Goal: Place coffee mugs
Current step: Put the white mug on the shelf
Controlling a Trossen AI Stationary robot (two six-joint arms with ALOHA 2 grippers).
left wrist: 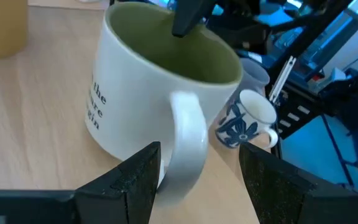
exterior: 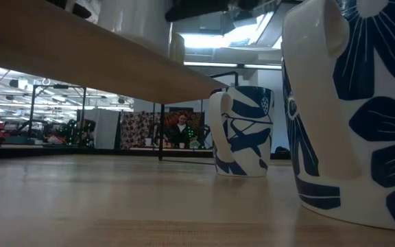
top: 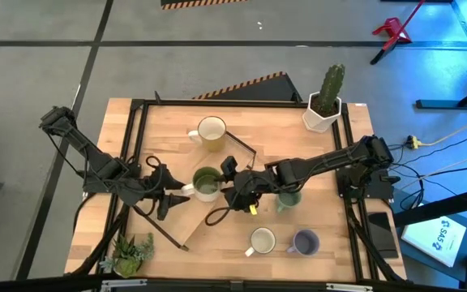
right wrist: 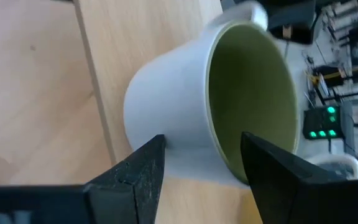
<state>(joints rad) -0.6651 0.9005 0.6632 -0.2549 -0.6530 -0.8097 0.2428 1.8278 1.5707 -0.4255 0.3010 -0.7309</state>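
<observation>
Two hands converge on one white ceramic mug with an olive-green inside point(top: 206, 182), which stands near the middle of the pale wooden bench point(top: 314, 251). The left hand point(left wrist: 199, 163) has its dark fingers spread apart on either side of the mug's handle without gripping it, while the right hand point(right wrist: 201, 155) reaches in from the other side with its fingers parted astride the mug's wall and rim, also not closed. To do this step well, only one hand should take the load: I would judge it best to close squarely on the handle or rim, confirm the grip before lifting, and have the other hand back away so the two do not collide over the cup. A cream mug point(top: 211, 130) sits farther back, a teal green mug point(top: 289, 197) lies partly under the right arm, and a white mug point(top: 262, 240) and a lavender purple mug point(top: 305, 241) stand near the front edge. A white hexagonal pot holding a cactus point(top: 324, 104) occupies the far right corner, and a small leafy plant point(top: 130, 253) the near left. The bench is framed in black rails; beyond it, a grey floor with hazard-striped tape and a busy workshop.
</observation>
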